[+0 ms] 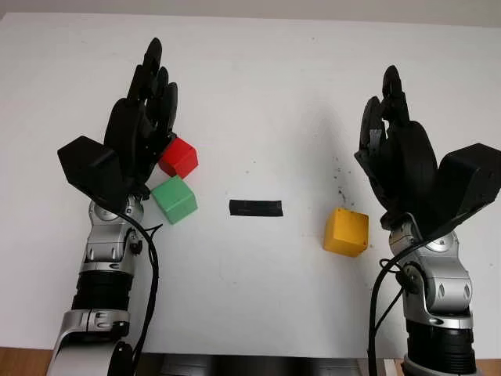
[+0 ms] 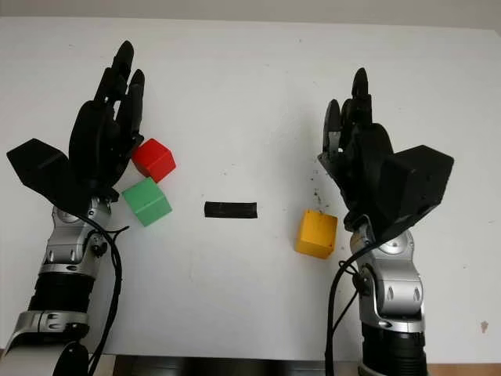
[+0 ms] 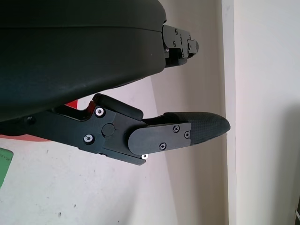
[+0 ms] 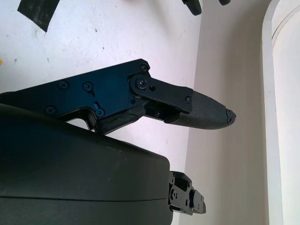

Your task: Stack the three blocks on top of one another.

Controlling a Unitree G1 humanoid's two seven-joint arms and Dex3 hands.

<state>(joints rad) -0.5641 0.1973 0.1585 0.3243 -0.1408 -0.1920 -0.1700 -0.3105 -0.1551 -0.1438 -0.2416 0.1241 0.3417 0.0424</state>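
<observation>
A red block (image 1: 180, 157) and a green block (image 1: 174, 199) sit side by side on the white table (image 1: 258, 86), the green one nearer to me. My left hand (image 1: 149, 94) is raised just left of them, open and holding nothing. A yellow block (image 1: 346, 232) lies alone on the right. My right hand (image 1: 389, 110) is lifted just right of it, open and holding nothing. In the left wrist view a sliver of the red block (image 3: 18, 137) and a corner of the green block (image 3: 3, 164) show beside the hand's shell.
A strip of black tape (image 1: 255, 207) lies flat at the table's middle, between the green and yellow blocks. Small dark specks (image 1: 341, 182) dot the surface above the yellow block. The table's front edge (image 1: 258, 356) runs close to my arms.
</observation>
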